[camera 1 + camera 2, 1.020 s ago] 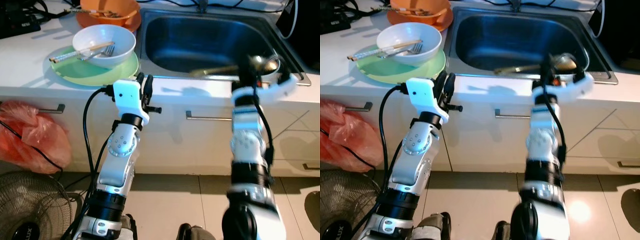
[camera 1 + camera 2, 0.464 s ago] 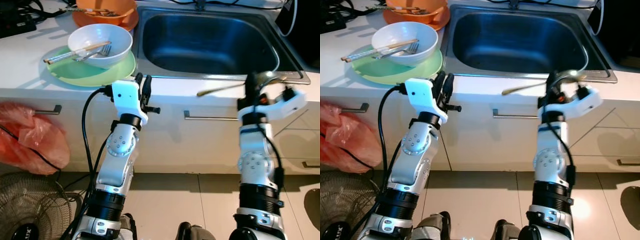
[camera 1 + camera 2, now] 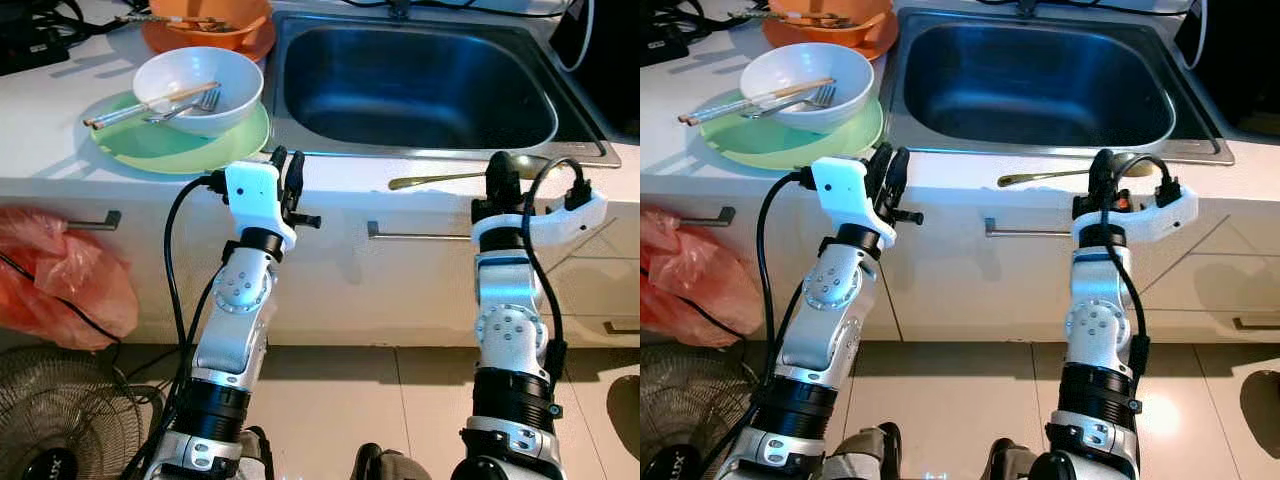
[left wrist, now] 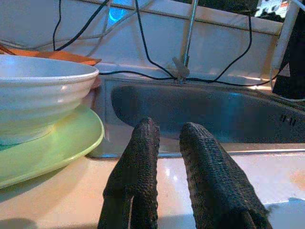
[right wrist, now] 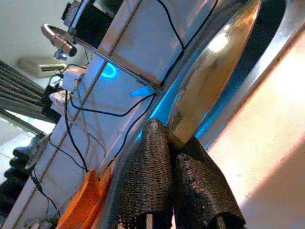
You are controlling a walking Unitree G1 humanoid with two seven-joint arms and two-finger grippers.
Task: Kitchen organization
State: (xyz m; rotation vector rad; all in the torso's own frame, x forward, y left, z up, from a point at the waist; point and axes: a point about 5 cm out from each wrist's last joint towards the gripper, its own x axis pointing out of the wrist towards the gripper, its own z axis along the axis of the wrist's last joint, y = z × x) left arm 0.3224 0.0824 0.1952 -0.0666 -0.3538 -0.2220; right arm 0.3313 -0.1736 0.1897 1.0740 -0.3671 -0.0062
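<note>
as we stand squared to the kitchen counter [image 3: 60, 150], our right gripper [image 3: 497, 178] pinches a long metal ladle [image 3: 455, 178] near the neck of its bowl, fingers pressed tight on it, the handle jutting out level toward our left along the counter's front lip, just in front of the sink [image 3: 415, 85]. our left gripper [image 3: 285, 172] hovers at the counter edge beside the green plate [image 3: 150, 145], its two fingers a little apart and holding nothing. on that plate sits a white bowl [image 3: 200, 90] with chopsticks [image 3: 150, 105] and a fork [image 3: 190, 105] laid in it; an orange bowl [image 3: 205, 25] stands behind.

we judge the grip the weak point: the ladle is held far off its middle, so the long handle could swing or slip in the fingers, and any turn of the wrist might knock it against the sink rim or the counter edge and drop it to the floor. the left gripper sits close enough to the plate that a careless reach could nudge the stacked dishes.

against a second ago, the ladle has come down and back from above the sink's front rim and now sits over the front edge, and our right arm has drawn back and lower; the left arm has barely moved.
</note>
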